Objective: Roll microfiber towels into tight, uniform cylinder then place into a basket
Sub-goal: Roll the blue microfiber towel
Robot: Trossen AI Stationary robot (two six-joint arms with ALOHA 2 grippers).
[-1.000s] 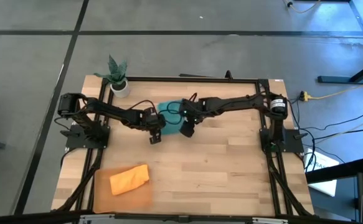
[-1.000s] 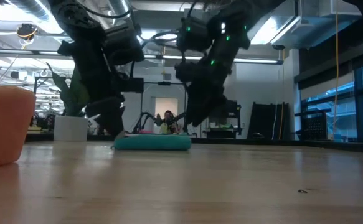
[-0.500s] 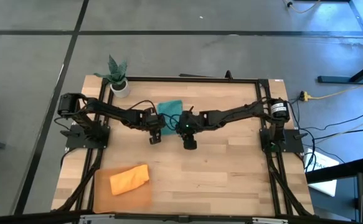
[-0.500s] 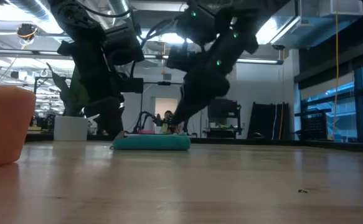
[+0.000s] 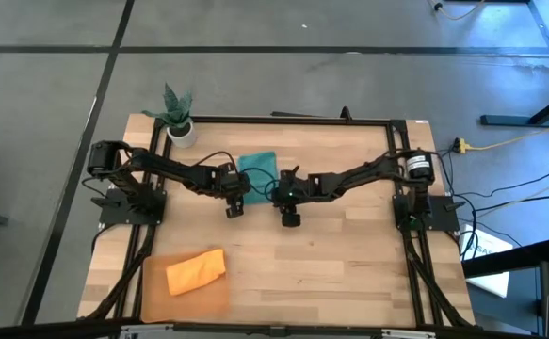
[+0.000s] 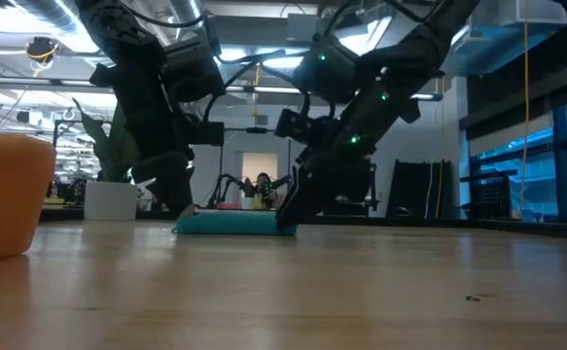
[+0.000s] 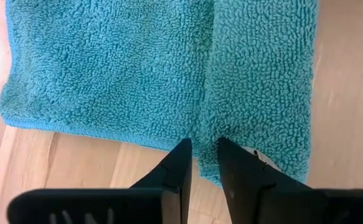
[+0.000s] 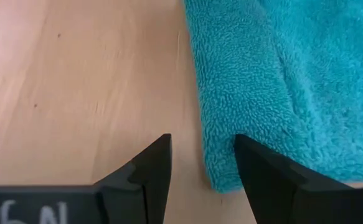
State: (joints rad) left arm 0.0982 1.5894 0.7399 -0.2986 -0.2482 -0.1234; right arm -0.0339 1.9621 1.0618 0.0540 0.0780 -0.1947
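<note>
In the high view the orange towel (image 5: 196, 271) lies in the basket (image 5: 214, 295) at 7 o'clock. The left claw (image 7: 201, 154), nearly closed, and the right claw (image 8: 201, 154), apart, flank the teal towel's (image 5: 257, 168) near edge; its length runs toward 12.

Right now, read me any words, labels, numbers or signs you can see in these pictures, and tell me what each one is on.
"6A" or "6N", roughly: pale handwritten marks on the dark body of the right gripper, at the right wrist view's bottom corner; cut off by the frame, so the reading is uncertain.
Faint pale marks on the left gripper body in the left wrist view: cut off, not readable.
Nothing readable on the teal towel, the orange towel, the basket or the table.
</note>
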